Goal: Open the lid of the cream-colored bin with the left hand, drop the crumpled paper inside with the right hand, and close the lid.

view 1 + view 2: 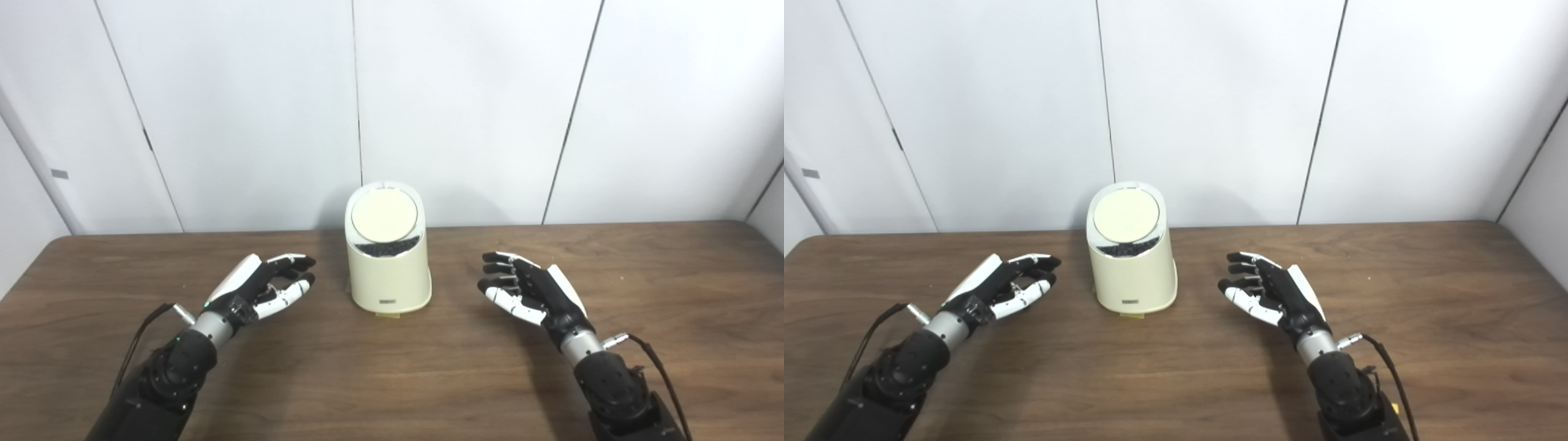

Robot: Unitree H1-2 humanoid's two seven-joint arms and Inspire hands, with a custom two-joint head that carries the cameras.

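The left hand [260, 288] hovers over the desk [392, 380] to the left of the bin, palm turned inward, its fingers [293, 263] spread a little and curled, holding nothing. The right hand [530, 291] mirrors it on the other side of the bin, palm facing inward too, fingers [499, 260] apart and empty. Both hands are near the bin but clear of it, with bare desk between each of them and its wall. A thin black cable [658, 367] loops from the right wrist toward the bottom edge, and a similar one [138, 334] trails from the left wrist.

The cream-colored bin [388, 275] stands upright between the two hands, toward the back of the desk. Its round lid [384, 216] sits closed in the sloping top, with a dark sliver showing along the lid's near edge. A small dark label [387, 301] sits low on the front wall, and a bit of yellowish tape [387, 315] peeks out under the base.

The desk is dark brown wood grain with rounded back corners. Behind it rise plain white wall panels [465, 110] split by thin dark seams.

The crumpled paper cannot be seen in either view. The label's text is too small to read, and both forearms are cut off by the bottom edge.
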